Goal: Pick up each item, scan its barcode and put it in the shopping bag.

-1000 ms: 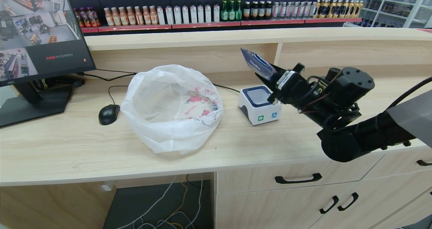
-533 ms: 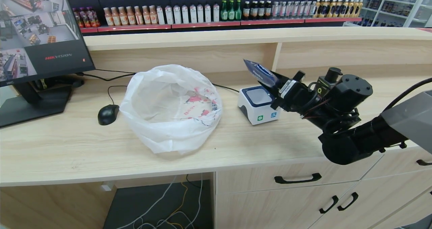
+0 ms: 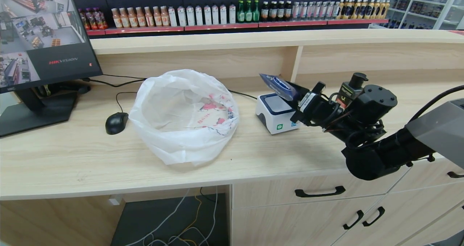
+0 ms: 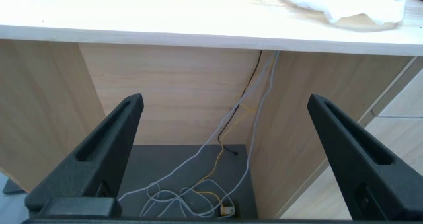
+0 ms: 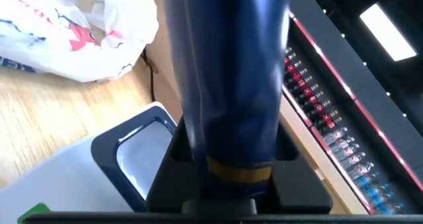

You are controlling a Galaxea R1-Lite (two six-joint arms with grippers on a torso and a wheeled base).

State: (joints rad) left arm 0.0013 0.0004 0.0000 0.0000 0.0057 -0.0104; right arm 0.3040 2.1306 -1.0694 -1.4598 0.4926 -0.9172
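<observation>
A flat blue packet (image 3: 278,85) with a pale oval mark on its face is clamped at one end in the right hand (image 3: 292,91); a yellowish band crosses it near the gripped end; it juts out tilted in the air, just above the scanner's window, free end toward the bag; the scanner (image 3: 274,115) is a small white box with a dark-framed glass top, standing on the desk (image 3: 90,155) just beside the bag; the shopping bag (image 3: 183,115), thin white plastic with red print, sits slumped on the desk, mouth open upward.
</observation>
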